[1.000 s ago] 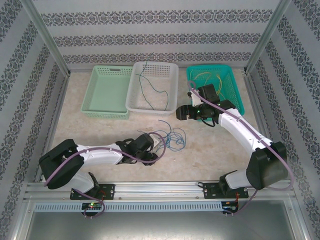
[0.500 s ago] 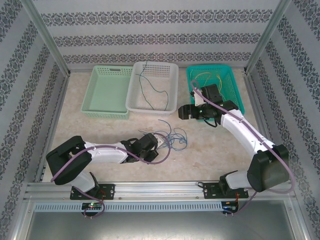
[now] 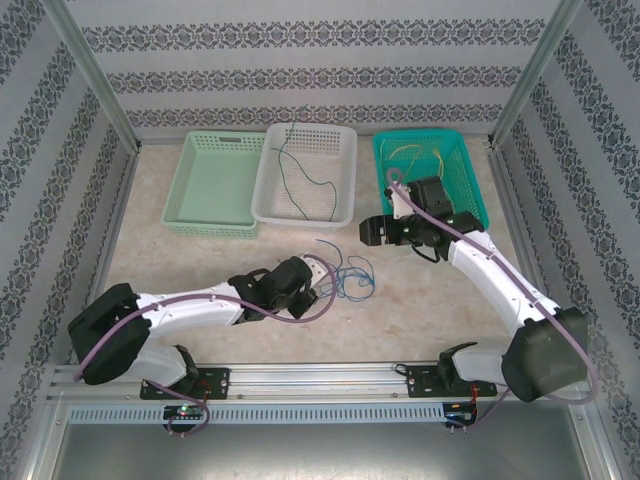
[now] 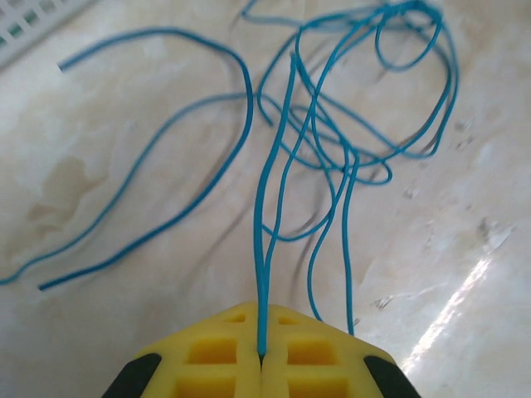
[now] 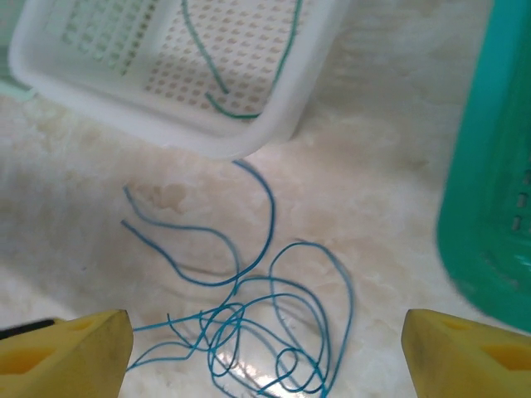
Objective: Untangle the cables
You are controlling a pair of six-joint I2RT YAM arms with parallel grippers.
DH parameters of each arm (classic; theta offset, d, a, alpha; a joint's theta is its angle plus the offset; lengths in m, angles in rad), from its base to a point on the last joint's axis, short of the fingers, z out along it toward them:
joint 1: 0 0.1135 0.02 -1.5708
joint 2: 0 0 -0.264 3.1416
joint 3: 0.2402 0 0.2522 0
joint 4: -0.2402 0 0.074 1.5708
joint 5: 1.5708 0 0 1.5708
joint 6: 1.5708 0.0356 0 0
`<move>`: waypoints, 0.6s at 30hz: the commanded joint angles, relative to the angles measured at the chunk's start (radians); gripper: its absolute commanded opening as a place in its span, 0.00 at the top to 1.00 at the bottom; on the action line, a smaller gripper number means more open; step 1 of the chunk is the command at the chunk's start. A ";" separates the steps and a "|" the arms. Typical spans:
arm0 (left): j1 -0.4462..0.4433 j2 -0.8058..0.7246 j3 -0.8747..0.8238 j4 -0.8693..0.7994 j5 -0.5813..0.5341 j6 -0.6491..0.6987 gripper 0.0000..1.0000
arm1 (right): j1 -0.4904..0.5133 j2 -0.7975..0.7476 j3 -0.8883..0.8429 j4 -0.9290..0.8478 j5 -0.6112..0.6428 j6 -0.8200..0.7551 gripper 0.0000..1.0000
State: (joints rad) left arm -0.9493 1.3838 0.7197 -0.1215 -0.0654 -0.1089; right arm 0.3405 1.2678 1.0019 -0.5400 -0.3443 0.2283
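Pinching a strand of the blue cables, the left gripper has its two yellow fingers pressed tight together. The thin wire comes out of the crack between them. It runs away from the gripper into a messy bunch of blue loops lying on the table. From above, the left gripper sits low at the left side of the blue cables, right against them. The right gripper hangs farther back, near the front corner of the white basket and just beside the teal basket. Its fingers are spread wide apart with nothing held between them. In its own camera, the right gripper looks down on the blue cables, which lie on the table between its two yellow fingers and well apart from them. A green cable lies in the white basket. Some yellow cables lie in the teal basket. A light green basket stands to the left of the white one.
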 commanded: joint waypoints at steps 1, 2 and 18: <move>-0.001 -0.043 0.049 -0.102 -0.031 -0.009 1.00 | 0.038 -0.048 -0.043 0.031 -0.023 -0.022 0.16; 0.003 -0.053 0.056 -0.117 -0.030 -0.013 1.00 | 0.039 -0.059 -0.061 0.044 -0.033 -0.012 0.17; 0.040 -0.183 0.076 -0.138 0.067 -0.042 1.00 | 0.211 -0.053 -0.228 0.266 -0.060 0.061 0.14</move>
State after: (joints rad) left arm -0.9218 1.2316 0.7662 -0.2558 -0.0326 -0.1349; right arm 0.5354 1.1851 0.8070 -0.3786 -0.4290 0.2462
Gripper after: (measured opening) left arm 0.042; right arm 0.857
